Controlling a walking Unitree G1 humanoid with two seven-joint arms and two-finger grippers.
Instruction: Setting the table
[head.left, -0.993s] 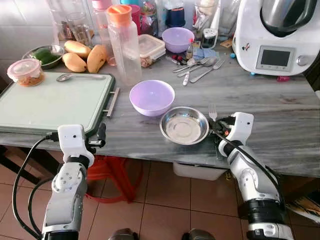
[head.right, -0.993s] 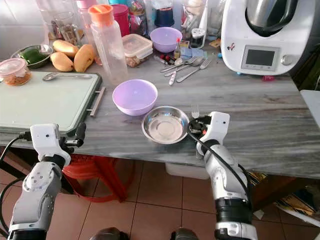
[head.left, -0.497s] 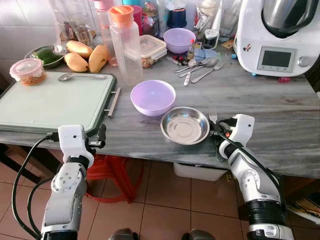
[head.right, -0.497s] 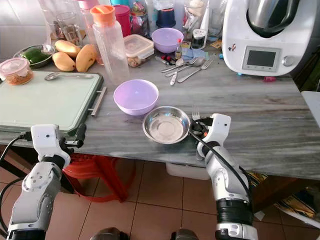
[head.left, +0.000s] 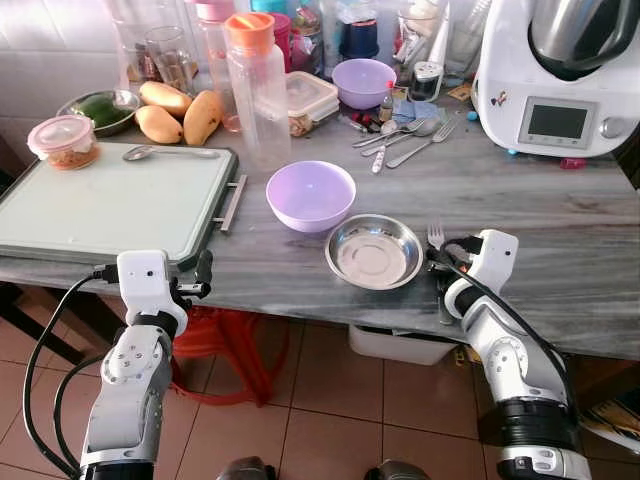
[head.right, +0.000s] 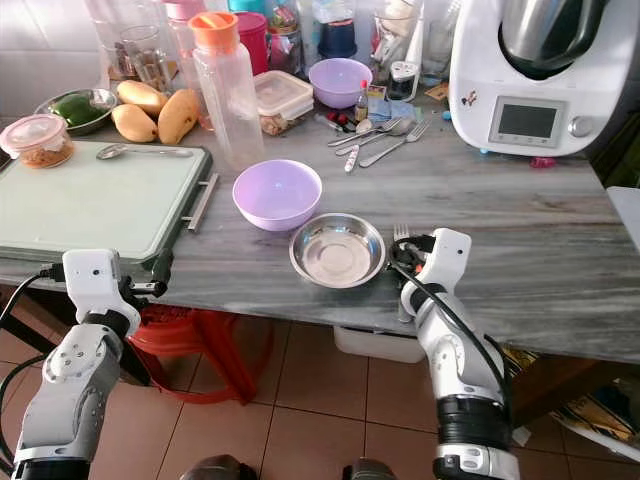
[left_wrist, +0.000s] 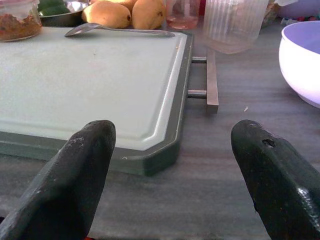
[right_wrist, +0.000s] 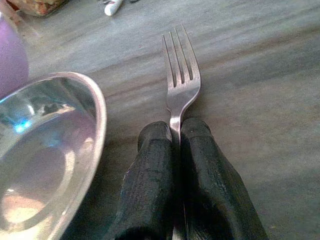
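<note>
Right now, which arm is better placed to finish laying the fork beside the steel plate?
Right. Its end effector is shut on the fork beside the steel plate; the left end effector hangs open by the tray.

Fork (right_wrist: 181, 80) handle hidden by gripper (right_wrist: 176, 131)

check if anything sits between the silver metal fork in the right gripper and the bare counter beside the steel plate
Nothing visible does. The right gripper is shut on the silver metal fork, whose tines lie over bare grey marble counter right of the round steel plate.
</note>
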